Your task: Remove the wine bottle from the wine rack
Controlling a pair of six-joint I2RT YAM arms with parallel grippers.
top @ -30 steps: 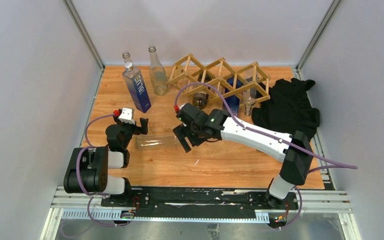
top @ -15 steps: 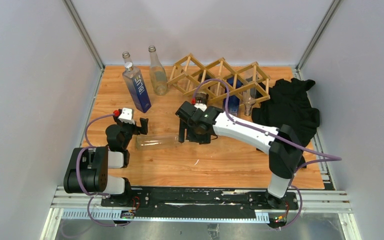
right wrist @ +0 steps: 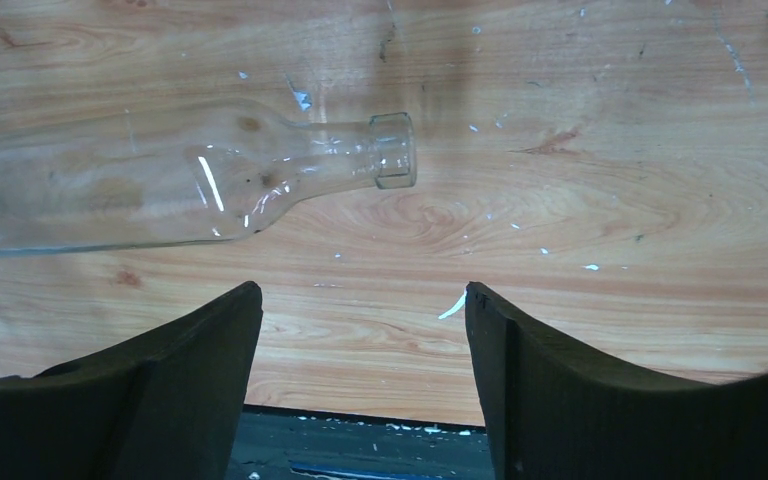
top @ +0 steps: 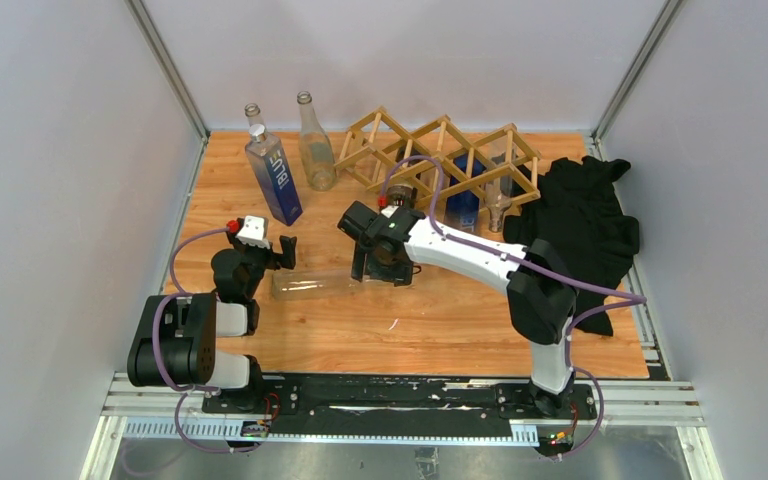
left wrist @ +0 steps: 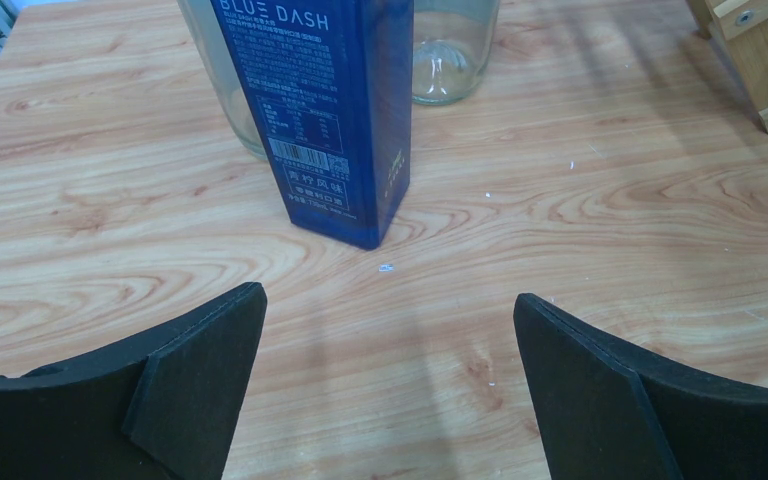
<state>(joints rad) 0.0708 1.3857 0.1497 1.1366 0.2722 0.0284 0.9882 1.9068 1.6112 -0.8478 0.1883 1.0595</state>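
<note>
Where bottle (right wrist: 160, 185) lies, right end effector (right wrist: 363, 300) (spread) hovers.

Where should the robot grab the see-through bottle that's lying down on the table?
Probably by its thin neck, coming straight down from above. The clear bottle lies flat on its side, so the fingers can drop on either side of the neck. The body is much wider and round, so it might slip. The right gripper is open close by.
</note>
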